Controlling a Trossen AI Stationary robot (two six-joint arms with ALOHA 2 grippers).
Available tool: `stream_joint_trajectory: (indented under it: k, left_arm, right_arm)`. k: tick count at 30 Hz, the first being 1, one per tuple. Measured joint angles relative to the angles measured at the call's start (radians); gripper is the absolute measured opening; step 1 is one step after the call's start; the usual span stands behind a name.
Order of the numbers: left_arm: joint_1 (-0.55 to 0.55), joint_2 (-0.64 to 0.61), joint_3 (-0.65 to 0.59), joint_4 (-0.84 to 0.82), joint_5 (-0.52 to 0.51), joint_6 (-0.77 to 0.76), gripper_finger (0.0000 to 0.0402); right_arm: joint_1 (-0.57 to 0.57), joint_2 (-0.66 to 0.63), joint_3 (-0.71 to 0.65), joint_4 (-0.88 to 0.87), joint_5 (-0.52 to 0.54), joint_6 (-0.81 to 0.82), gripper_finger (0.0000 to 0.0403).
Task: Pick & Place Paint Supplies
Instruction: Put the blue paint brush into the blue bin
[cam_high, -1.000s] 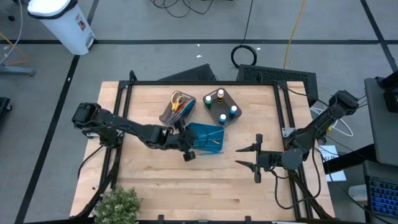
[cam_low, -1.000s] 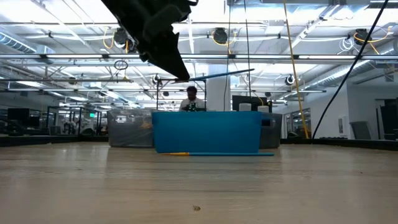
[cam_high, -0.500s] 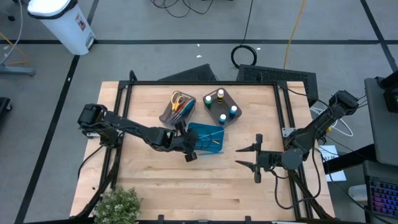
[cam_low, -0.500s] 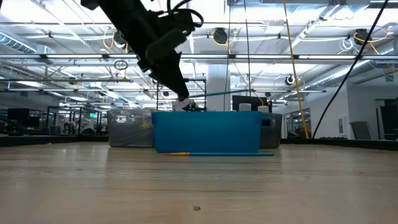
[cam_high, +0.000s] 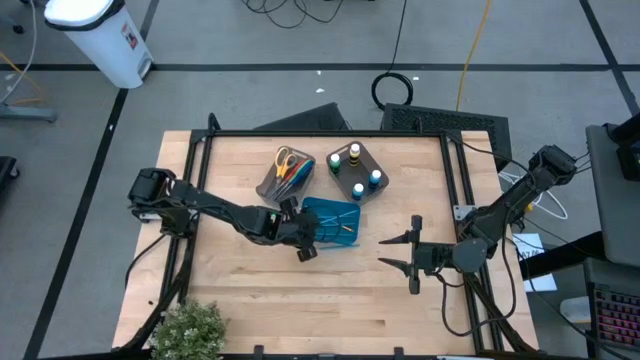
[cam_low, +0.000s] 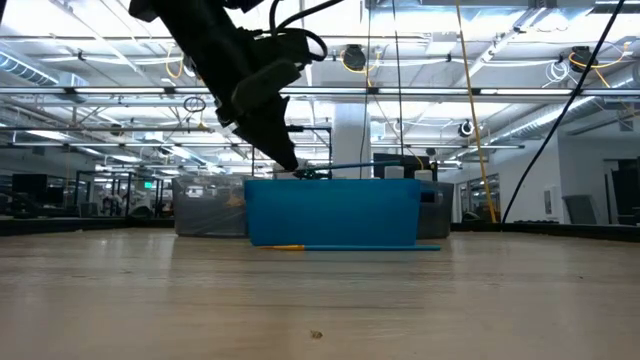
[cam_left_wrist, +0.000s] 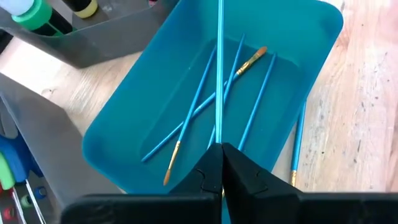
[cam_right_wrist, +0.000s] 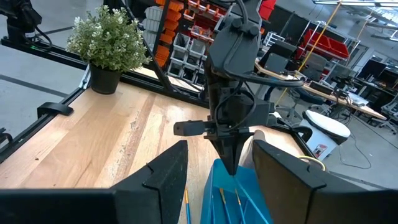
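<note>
My left gripper (cam_high: 303, 240) hangs over the left end of the teal tray (cam_high: 345, 228) and is shut on a thin blue brush (cam_left_wrist: 219, 74). In the low view that brush (cam_low: 350, 167) runs almost level just above the tray's rim (cam_low: 330, 182). Several blue brushes with orange tips (cam_left_wrist: 186, 124) lie flat in the tray. One more brush (cam_left_wrist: 298, 146) lies on the table beside it. Scissors (cam_high: 285, 160) stand in one bin and the small bottles (cam_high: 357, 170) in the other. My right gripper (cam_high: 388, 252) waits open to the right of the tray. My left gripper pinches the blue brush near one end (cam_left_wrist: 219, 142) between its two fingertips (cam_left_wrist: 239, 165). The fingers slant down from above and from the table's left. The brush sticks out ahead of them, lifted clear, almost level, over the tray.
Two grey-brown bins (cam_high: 300, 180) stand just beyond the tray toward the far edge. A potted plant (cam_high: 190, 330) sits at the near left corner. Bare wood (cam_high: 350, 300) lies between the tray and the near edge. A metal frame (cam_high: 455, 180) borders the table.
My left gripper has come down toward the tray and shifted a little toward the table's right, staying shut. The brush it holds has dropped from well above the tray to just over its rim, keeping nearly level.
</note>
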Motion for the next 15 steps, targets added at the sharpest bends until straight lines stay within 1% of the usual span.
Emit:
stream_joint_trajectory:
  k: [2,7,12,15]
  left_arm:
    - [0.0,0.0,0.0,-0.003,0.006,-0.005,0.0004]
    - [0.0,0.0,0.0,-0.004,0.008,-0.026,0.0018]
    - [-0.002,0.0,0.0,-0.003,0.06,-0.064,0.002]
    - [-0.007,0.0,0.0,-0.002,0.034,-0.075,0.0021]
  right_arm:
    - [0.0,0.0,0.0,0.0,0.0,0.0,0.0171]
    - [0.0,0.0,0.0,0.0,0.0,0.0,0.0171]
    - [0.0,0.0,0.0,0.0,0.0,0.0,0.0171]
    - [0.0,0.0,0.0,0.0,0.0,0.0,0.0171]
